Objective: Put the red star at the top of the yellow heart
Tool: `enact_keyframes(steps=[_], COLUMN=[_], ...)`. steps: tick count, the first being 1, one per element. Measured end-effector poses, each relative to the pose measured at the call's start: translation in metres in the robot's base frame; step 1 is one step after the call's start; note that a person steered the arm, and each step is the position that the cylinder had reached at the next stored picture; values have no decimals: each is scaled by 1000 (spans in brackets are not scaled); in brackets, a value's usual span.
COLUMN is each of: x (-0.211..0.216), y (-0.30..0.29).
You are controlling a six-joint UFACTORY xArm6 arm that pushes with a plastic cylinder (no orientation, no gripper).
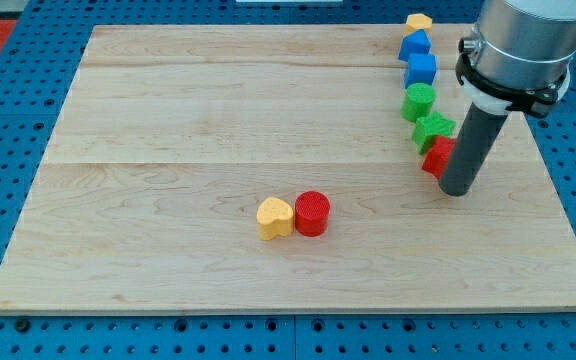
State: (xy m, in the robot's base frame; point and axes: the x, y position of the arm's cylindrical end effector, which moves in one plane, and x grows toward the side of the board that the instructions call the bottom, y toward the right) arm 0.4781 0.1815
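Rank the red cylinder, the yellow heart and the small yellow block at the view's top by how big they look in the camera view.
1. Red cylinder and yellow heart: look alike, no ranking between them.
2. Small yellow block: smallest, though it lies farther from the camera, so its true size is unsure.

Single high, oblique view over board (168,100)

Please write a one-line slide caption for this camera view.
My tip touches the red star; the yellow heart lies mid-board.
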Motion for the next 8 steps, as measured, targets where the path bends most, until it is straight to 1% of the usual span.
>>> enact_keyframes(steps=[1,2,3,4,5,6,7,8], x=[2,-32,-41,-26,-13,-22,-50,-50], y=[41,55,26,-46,-130,-161,-179,-257])
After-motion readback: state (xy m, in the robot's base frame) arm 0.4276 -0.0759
